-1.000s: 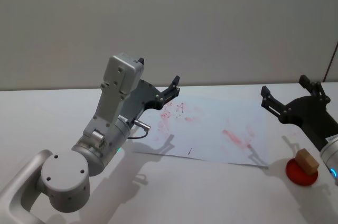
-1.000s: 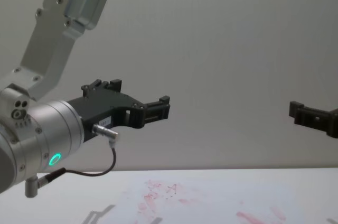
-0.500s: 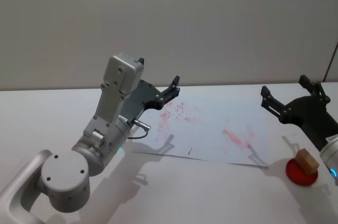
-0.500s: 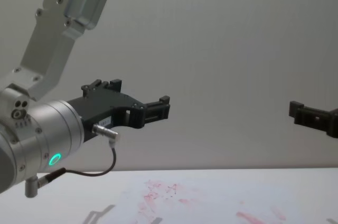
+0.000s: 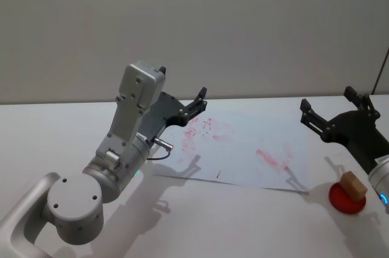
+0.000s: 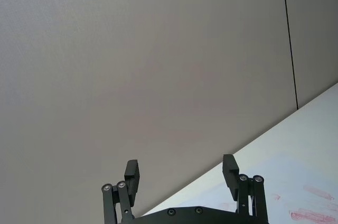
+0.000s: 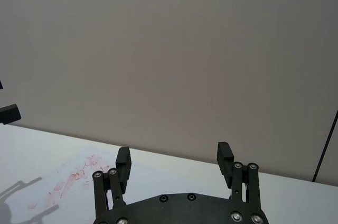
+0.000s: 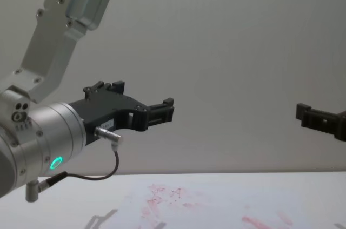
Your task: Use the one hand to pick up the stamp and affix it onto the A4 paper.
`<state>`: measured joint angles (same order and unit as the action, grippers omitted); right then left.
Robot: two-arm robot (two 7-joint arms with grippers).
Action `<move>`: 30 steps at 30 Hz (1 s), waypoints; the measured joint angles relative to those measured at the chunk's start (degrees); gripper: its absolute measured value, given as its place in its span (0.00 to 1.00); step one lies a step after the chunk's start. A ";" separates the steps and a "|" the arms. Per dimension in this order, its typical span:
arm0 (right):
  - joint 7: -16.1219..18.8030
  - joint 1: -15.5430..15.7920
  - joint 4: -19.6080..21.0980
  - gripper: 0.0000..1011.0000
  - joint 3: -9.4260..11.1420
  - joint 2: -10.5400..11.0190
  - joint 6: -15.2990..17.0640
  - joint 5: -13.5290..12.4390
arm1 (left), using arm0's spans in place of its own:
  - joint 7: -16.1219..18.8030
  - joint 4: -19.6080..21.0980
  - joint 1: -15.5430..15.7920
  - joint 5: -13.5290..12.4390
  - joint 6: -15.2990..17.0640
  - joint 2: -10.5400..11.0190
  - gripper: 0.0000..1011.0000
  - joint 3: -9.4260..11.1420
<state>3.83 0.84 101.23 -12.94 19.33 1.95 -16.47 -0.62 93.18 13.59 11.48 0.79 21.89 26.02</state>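
Observation:
The stamp (image 5: 353,184), a small light-brown wooden block, stands on a round red ink pad (image 5: 346,200) at the table's right edge. The A4 paper (image 5: 249,148) lies flat mid-table, smeared with red-pink ink (image 8: 162,196). My right gripper (image 5: 328,104) hovers open in the air, above and just behind the stamp, with nothing between its fingers (image 7: 224,155). My left gripper (image 5: 197,102) is raised over the paper's far left corner, also open and empty (image 6: 180,172). In the chest view both grippers, left (image 8: 165,111) and right (image 8: 314,119), hang well above the sheet.
The white tabletop (image 5: 255,221) stretches in front of the paper. A plain grey wall (image 5: 243,27) stands behind the table. My left arm's large silver elbow and wrist (image 5: 115,160) take up the near left.

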 joint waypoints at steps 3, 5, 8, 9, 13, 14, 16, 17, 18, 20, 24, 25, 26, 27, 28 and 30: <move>0.00 0.00 0.00 0.99 0.00 0.00 0.00 0.00 | 0.00 0.00 0.00 0.00 0.00 0.00 0.99 0.00; 0.00 0.00 0.00 0.99 0.00 0.00 0.00 0.00 | 0.00 0.00 0.00 0.00 0.00 0.00 0.99 0.00; 0.00 0.06 0.00 0.99 0.03 0.07 0.00 0.00 | 0.00 0.00 0.00 0.00 0.00 0.00 0.99 0.00; 0.00 0.13 0.00 0.99 0.08 0.16 0.00 -0.04 | 0.00 0.00 0.00 0.00 0.00 0.00 0.99 0.00; -0.30 1.13 0.50 0.99 0.76 1.11 0.02 -1.06 | 0.00 0.00 0.00 0.00 0.00 0.00 0.99 0.00; -0.42 1.52 0.70 0.99 1.01 1.47 0.04 -1.29 | 0.00 0.00 0.00 0.00 0.00 0.00 0.99 0.00; -0.94 2.53 1.19 0.99 1.63 2.38 0.13 -2.25 | 0.00 0.00 0.00 0.00 0.00 0.00 0.99 0.00; -1.11 3.05 1.43 0.99 1.95 2.86 0.17 -2.58 | 0.00 0.00 0.00 0.00 0.00 0.00 0.99 0.00; -1.29 3.44 1.62 0.99 2.19 3.21 0.24 -2.94 | 0.00 0.00 0.00 0.00 0.00 0.00 0.99 0.00; -1.89 4.75 2.18 0.99 2.94 4.30 0.53 -3.98 | 0.00 0.00 0.00 0.00 0.00 0.00 0.99 0.00; -2.53 7.02 3.13 0.99 4.10 6.07 1.21 -5.36 | 0.00 0.00 0.00 0.00 0.00 0.00 0.99 0.00; -2.70 7.86 3.57 0.99 4.62 6.90 1.59 -5.89 | -0.01 0.00 0.00 0.00 0.00 0.00 0.99 0.00; -2.74 8.09 3.67 0.99 4.74 7.10 1.75 -6.07 | 0.00 0.00 0.00 0.00 0.00 0.00 0.99 0.00; -2.76 8.54 3.87 0.99 4.97 7.47 1.92 -6.25 | 0.00 0.00 0.00 0.00 0.00 0.00 0.99 0.00; -2.75 9.11 4.13 0.99 5.23 7.96 2.28 -6.55 | 0.00 0.00 0.00 0.00 0.00 0.00 0.99 0.00; -2.71 9.63 4.38 0.99 5.51 8.47 2.70 -6.84 | 0.00 0.00 0.00 0.00 0.00 0.00 0.99 0.00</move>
<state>1.12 10.48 105.61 -7.43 27.81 4.65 -23.31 -0.63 93.18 13.59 11.48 0.79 21.89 26.02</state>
